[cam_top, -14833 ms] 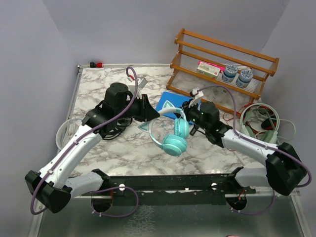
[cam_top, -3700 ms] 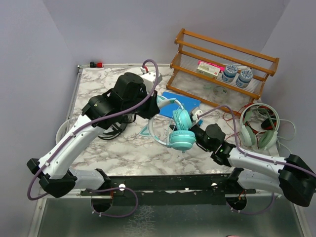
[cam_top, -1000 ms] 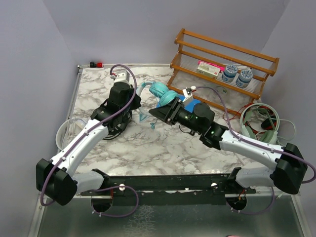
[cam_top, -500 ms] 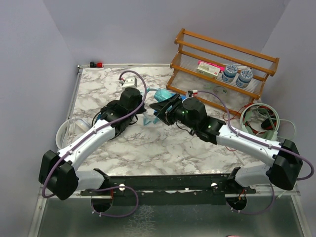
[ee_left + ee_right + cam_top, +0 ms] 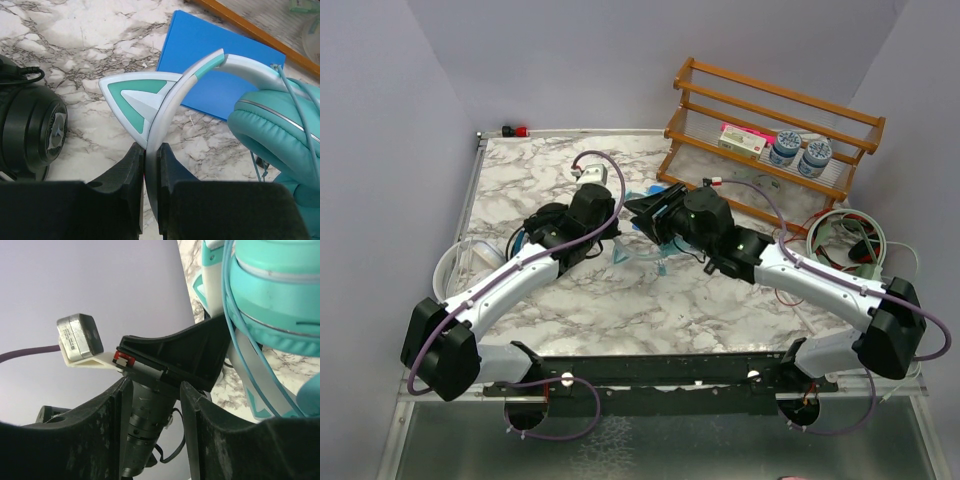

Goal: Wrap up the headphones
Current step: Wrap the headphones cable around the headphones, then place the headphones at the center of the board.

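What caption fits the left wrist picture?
Left pincer shut on the teal cat-ear headphones, marble table behind.

Smooth plastic headphones (image 5: pixel 265 125), glossy marbled table (image 5: pixel 75 30)

Robot test cell in a lab, not a home: the white-and-grey marble-pattern table (image 5: pixel 580 300) is boxed in on 3 sides by plain lilac-grey wall panels (image 5: pixel 570 60). Two white-and-black robot arms (image 5: pixel 505 285) are bolted to a black metal rail (image 5: pixel 660 368) along its near edge, w/ purple cables (image 5: pixel 597 153) looping over them. At the table's far right corner a slatted brown wooden rack (image 5: pixel 775 110) holds staged props: a pink-and-green box (image 5: pixel 742 138) & two blue-lidded jars (image 5: pixel 785 148).
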`<move>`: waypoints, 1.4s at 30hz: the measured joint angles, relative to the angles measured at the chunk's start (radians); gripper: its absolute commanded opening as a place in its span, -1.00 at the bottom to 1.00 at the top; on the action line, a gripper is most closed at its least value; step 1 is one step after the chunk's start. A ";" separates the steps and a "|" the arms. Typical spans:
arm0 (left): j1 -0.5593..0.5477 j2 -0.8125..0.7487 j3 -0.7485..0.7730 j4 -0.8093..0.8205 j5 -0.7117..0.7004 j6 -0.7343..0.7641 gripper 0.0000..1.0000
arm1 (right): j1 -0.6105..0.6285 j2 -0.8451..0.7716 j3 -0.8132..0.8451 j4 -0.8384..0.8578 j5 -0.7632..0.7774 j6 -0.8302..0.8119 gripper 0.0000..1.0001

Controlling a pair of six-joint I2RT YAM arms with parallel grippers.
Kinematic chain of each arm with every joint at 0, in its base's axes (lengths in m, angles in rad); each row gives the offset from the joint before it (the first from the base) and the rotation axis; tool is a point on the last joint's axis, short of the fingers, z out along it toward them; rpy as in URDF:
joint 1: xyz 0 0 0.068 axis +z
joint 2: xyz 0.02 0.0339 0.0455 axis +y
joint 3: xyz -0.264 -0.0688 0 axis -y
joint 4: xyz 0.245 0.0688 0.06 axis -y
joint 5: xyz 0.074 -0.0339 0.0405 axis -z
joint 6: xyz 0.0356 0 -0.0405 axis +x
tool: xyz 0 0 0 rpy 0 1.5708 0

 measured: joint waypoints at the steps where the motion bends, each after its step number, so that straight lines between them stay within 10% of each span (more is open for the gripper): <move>1: 0.000 0.000 0.000 -0.002 0.007 0.000 -1.00 | 0.000 0.000 0.009 -0.012 0.008 0.000 0.00; 42: 0.041 -0.107 -0.084 -0.249 0.189 -0.004 -1.00 | -0.007 -0.271 -0.108 -0.100 0.195 -1.030 0.10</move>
